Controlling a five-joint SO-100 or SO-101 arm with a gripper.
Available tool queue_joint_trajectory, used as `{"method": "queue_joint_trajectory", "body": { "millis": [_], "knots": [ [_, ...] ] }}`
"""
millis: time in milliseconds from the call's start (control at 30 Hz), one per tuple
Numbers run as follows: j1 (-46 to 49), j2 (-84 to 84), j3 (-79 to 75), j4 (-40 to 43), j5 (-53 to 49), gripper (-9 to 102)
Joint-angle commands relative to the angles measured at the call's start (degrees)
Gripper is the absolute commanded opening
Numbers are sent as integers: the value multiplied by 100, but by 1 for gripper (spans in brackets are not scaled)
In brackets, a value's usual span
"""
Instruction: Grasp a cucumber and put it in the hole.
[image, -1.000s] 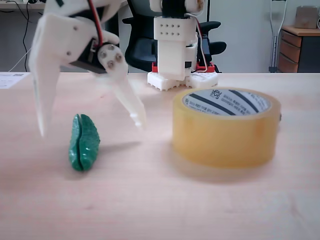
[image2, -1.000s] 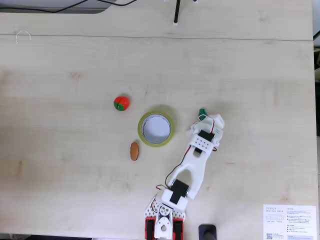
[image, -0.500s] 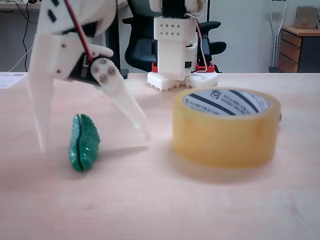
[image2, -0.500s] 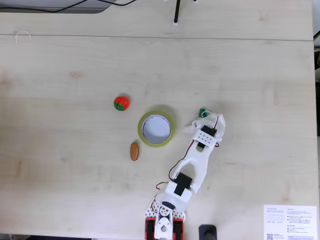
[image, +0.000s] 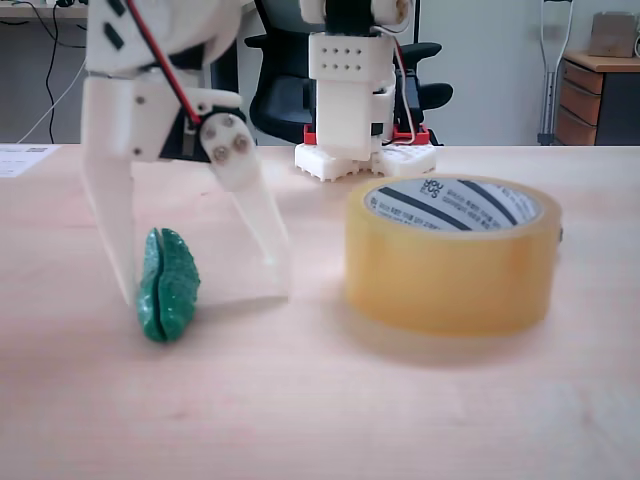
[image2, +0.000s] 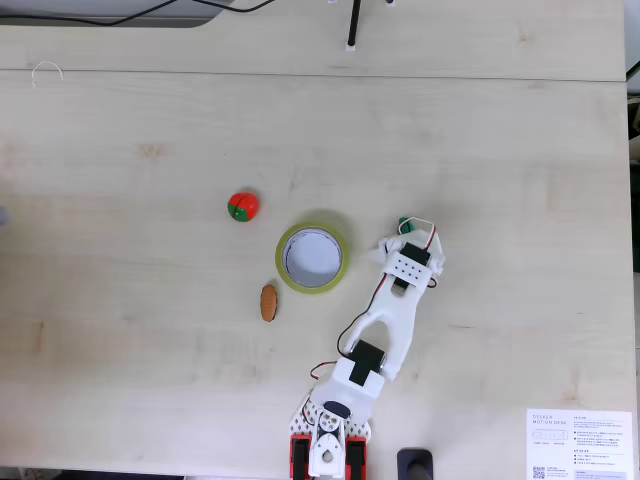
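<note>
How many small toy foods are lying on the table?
3: the cucumber between the open gripper fingers, a tomato left of the tape roll, a brown piece below-left of it.

Seen from above, a pale wooden table carries a yellowish tape roll near its middle, the hole showing a whitish floor; a small red and green tomato toy lies up and to the left of the roll, and an orange-brown oval toy lies just below its left edge. The white arm reaches up from the bottom edge to the right of the roll; its gripper covers most of the cucumber, only a green tip showing; a printed sheet sits at the bottom right corner.
</note>
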Motion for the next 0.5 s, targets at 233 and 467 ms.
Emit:
{"method": "queue_joint_trajectory", "body": {
  "millis": [233,467],
  "knots": [
    [0,-70,-79,334,18,12],
    [0,0,-79,598,18,3]
  ]
}}
